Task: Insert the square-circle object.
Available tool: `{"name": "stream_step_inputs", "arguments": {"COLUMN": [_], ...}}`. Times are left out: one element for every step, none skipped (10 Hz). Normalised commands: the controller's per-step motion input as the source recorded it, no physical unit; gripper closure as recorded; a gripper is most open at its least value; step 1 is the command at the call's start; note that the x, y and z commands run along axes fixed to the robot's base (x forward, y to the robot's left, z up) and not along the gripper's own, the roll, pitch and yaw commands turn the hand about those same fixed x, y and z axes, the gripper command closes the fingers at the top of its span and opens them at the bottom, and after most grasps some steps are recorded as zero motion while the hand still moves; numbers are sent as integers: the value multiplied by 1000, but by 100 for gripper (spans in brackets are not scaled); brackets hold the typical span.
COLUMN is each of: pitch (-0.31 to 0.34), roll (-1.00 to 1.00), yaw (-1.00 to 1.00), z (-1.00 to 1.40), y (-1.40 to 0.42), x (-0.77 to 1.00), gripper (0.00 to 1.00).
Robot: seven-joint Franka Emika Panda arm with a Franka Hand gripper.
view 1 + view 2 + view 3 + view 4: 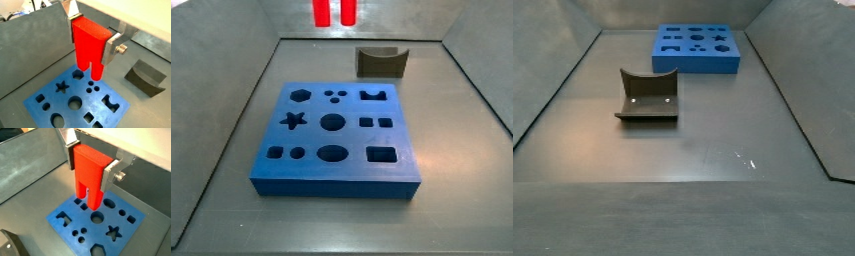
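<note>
claw: the gripper is up in the air over the blue board, clenched on the red piece, one silver finger pressed flat against each side in both wrist views

red piece: the square-circle object hangs upright, prongs pointing down, flat body up between the fingers; prong tips sit above the board's top face, can't tell if they're touching it yet

same piece from the side: only the two red prongs poke in at the very top of a side view, high above the floor

blue board: the board lies flat on the grey floor, full of cutouts: star, hexagon, circles, squares, an oval. In a side view it sits toward the far edge of the desk

grey block: a dark notched block stands by itself nearer the middle of the desk, well apart from the board; in a side view it's back by the rear wall, behind the board

walls: plain grey panels box in the floor
</note>
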Motion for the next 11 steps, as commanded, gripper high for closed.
{"name": "stream_step_inputs", "arguments": {"pitch": [0, -7, -29, 0, 0, 6, 0, 0, 0, 0, 0], "roll": [0, 7, 0, -16, -49, -77, -233, -247, -193, -176, -96], "yaw": [0, 11, 46, 43, 89, 109, 146, 154, 117, 146, 194], "z": [-111, -463, -737, -969, -1000, -897, -563, -369, -291, -294, -180], "y": [-40, -46, -77, -83, -106, -131, -89, -49, -63, -217, -274], "x": [0, -74, -254, -249, -263, -217, -114, -54, -46, -83, -157], "gripper": [100, 100, 100, 100, 100, 100, 100, 100, 100, 100, 100]}}
